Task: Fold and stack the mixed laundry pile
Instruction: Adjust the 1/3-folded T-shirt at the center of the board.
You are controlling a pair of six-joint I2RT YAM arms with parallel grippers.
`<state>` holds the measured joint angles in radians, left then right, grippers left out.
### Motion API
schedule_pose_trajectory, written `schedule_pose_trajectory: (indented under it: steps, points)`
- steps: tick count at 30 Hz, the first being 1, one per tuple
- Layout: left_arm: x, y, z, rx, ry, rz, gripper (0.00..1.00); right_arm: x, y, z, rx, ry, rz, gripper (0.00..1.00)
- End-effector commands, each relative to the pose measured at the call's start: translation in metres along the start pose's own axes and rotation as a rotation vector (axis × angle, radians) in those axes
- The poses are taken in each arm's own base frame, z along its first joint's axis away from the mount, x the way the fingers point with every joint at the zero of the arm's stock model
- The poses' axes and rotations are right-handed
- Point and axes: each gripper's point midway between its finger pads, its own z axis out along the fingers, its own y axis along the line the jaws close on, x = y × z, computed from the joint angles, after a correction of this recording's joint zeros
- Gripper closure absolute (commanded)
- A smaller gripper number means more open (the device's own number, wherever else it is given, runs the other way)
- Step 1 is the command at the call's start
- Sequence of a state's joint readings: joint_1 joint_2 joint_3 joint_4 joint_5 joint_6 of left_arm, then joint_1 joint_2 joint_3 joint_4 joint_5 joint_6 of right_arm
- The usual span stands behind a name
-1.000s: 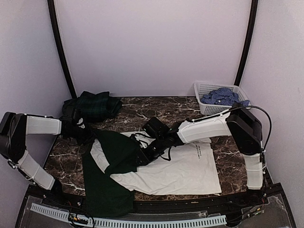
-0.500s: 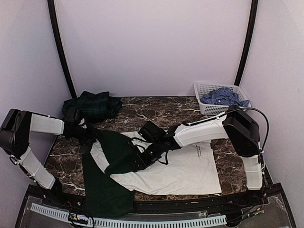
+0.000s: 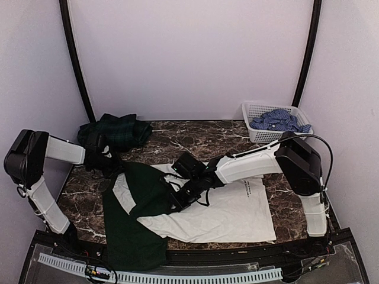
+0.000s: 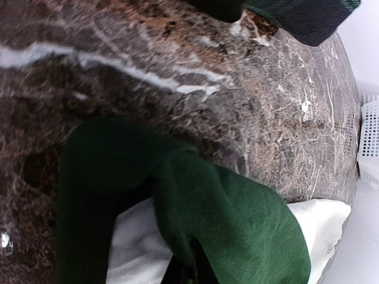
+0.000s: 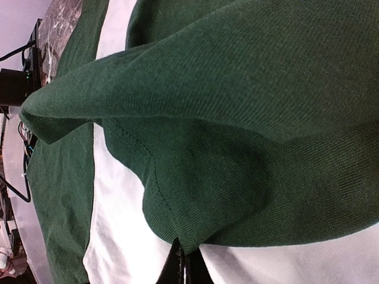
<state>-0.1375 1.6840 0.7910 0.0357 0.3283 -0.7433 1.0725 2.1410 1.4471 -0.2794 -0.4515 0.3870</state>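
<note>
A white garment (image 3: 228, 210) with dark green parts (image 3: 145, 189) lies spread across the middle of the table. My left gripper (image 3: 113, 168) is shut on its green fabric (image 4: 237, 219) at the garment's back left corner. My right gripper (image 3: 176, 201) is shut on the edge of a green sleeve (image 5: 249, 177), holding it folded over the white body (image 5: 118, 236). A dark green plaid garment (image 3: 118, 131) lies bunched at the back left, its edge showing in the left wrist view (image 4: 302, 18). A blue-and-white check shirt (image 3: 275, 120) sits in the basket.
A white lattice basket (image 3: 254, 135) stands at the back right corner, its side visible in the left wrist view (image 4: 370, 130). Part of the green fabric (image 3: 133, 245) hangs over the table's near edge. Marble tabletop (image 3: 195, 136) shows behind the garment.
My right gripper has moved a little toward the front. My left arm has shifted slightly back and right, its gripper closing on the green fabric.
</note>
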Motion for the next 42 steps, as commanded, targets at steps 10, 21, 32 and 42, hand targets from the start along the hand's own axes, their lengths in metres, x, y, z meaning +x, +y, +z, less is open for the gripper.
schedule_pose_trajectory:
  steps: [10, 21, 32, 42]
  points:
    - [-0.058, -0.002, -0.005, -0.072, -0.076, 0.014, 1.00, 0.003, 0.021, -0.035, -0.026, -0.048, -0.029, 1.00]
    - [-0.050, -0.006, -0.028, -0.063, -0.093, 0.042, 0.69, 0.021, 0.013, -0.037, -0.012, -0.019, -0.023, 1.00]
    - [0.074, -0.046, -0.102, -0.035, 0.066, 0.231, 0.65, 0.009, 0.006, -0.035, -0.019, -0.028, -0.016, 1.00]
    - [0.198, -0.012, -0.112, -0.059, 0.326, 0.242, 0.64, 0.008, 0.006, -0.031, -0.034, -0.027, -0.013, 1.00]
